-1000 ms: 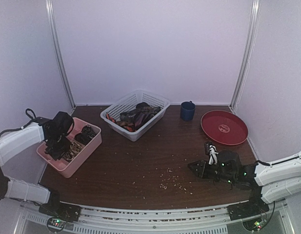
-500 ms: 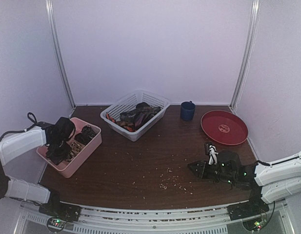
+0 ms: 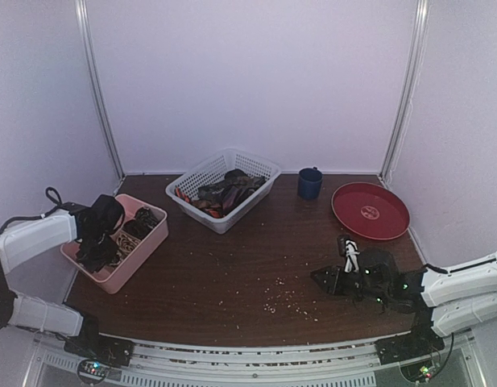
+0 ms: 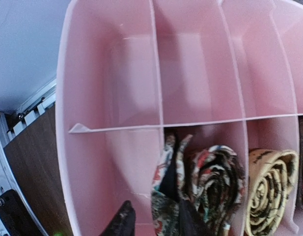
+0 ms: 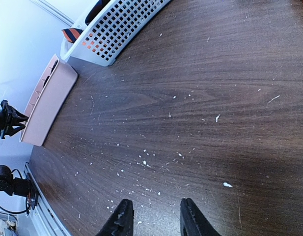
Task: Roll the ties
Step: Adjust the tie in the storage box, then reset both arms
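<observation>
My left gripper (image 3: 93, 255) hangs over the near end of the pink compartment tray (image 3: 140, 253). In the left wrist view its jaws (image 4: 153, 221) are open around a floral-patterned tie (image 4: 167, 194) that stands loosely folded in a compartment; the tie rests against the right finger and is clear of the left one. A rolled dark red-and-white tie (image 4: 221, 177) shares that compartment, and a rolled tan tie (image 4: 269, 183) sits in the one beside it. Several more ties (image 3: 225, 192) lie piled in the white basket (image 3: 232, 220). My right gripper (image 3: 317, 276) is open and empty just above the table (image 5: 153, 216).
A blue mug (image 3: 309, 183) and a red plate (image 3: 370, 211) stand at the back right. White crumbs (image 3: 279, 295) are scattered over the dark wood table. The right wrist view shows the basket (image 5: 117, 29), a striped tie end (image 5: 72, 34) and the tray's side (image 5: 45, 103).
My left gripper sank lower over the tray's near end about a second ago and has since held still. The right arm has not moved.
</observation>
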### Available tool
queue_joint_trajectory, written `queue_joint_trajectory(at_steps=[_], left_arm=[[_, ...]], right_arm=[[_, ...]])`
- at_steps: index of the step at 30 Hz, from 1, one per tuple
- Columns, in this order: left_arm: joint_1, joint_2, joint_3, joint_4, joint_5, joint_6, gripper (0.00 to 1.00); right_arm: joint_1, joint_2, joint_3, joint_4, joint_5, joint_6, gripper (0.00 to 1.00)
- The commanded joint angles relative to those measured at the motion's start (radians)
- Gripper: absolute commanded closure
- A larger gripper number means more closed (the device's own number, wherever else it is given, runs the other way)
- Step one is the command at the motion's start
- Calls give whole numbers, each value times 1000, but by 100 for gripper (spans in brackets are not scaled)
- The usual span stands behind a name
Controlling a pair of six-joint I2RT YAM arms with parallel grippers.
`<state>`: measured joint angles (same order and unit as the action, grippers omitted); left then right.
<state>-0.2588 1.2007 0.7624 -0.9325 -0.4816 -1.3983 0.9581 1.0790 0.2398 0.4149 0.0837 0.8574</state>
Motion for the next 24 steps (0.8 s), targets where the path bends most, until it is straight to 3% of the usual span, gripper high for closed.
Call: queue_joint_trajectory(at_steps=[1, 8, 9, 11, 12, 13, 14, 16, 19, 24], left_arm=[[1, -66, 85, 8, 21, 33, 60], [2, -227, 153, 52, -13, 256, 43], [1, -258, 153, 86, 5, 312, 41], [2, -325, 138, 177, 94, 450, 36], [1, -365, 113, 256, 155, 539, 27], [2, -401, 85, 321, 237, 604, 6], [2, -456, 54, 396, 334, 669, 2], [0, -534, -32, 558, 599, 772, 2], [0, -604, -139, 737, 855, 813, 2], [-42, -566, -236, 904, 1030, 792, 2]], right_arm=[[5, -71, 69, -123, 61, -46, 64], [5, -205, 173, -344, 145, -89, 45], [4, -224, 188, -371, 162, -95, 38], [5, -252, 225, -418, 197, -110, 7], [4, -261, 244, -444, 210, -116, 1], [5, -265, 265, -483, 222, -124, 0], [4, -266, 289, -510, 234, -124, 0], [4, -267, 333, -562, 251, -126, 0], [4, -275, 392, -607, 261, -121, 0], [3, -294, 425, -627, 265, -96, 0]])
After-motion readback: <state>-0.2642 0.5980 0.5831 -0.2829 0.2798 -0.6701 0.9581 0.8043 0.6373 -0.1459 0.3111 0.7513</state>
